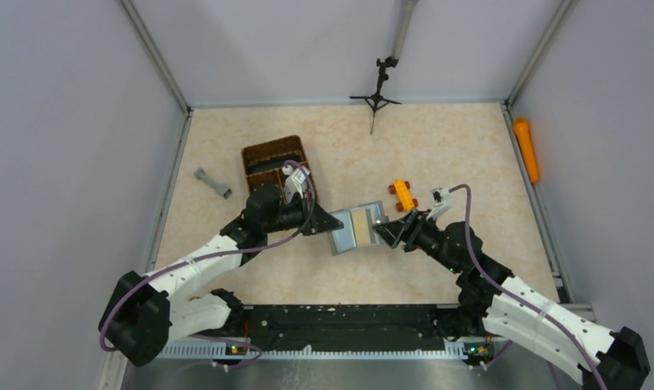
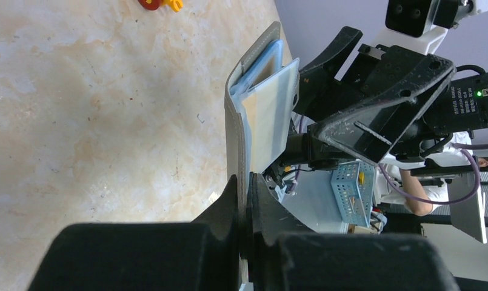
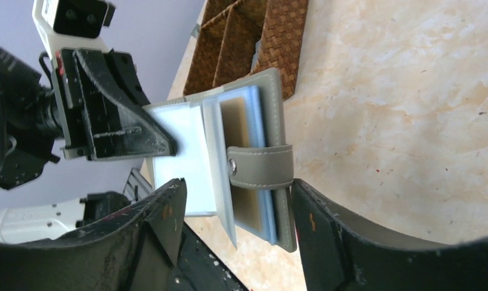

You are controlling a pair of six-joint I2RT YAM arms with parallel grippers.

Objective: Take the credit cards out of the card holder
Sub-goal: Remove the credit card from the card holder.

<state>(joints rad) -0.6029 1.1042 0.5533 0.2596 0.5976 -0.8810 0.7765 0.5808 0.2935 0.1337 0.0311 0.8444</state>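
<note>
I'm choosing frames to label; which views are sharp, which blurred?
Top external: evenly lit, sharp throughout. Left wrist: card holder crisp, left end effector a dark blur. Right wrist: card holder crisp, right end effector dark in foreground.

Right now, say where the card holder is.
Top view: the card holder is mid-table, pinched by the left gripper, right gripper at its other edge, orange brick just beyond.

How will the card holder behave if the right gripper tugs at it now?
Probably floppy: the card holder is pinched by one cover only in the left gripper, and its clear sleeves fan loose. The unfastened snap strap may snag. Likely light, since that pinch holds it up; a tug could swing it.
</note>
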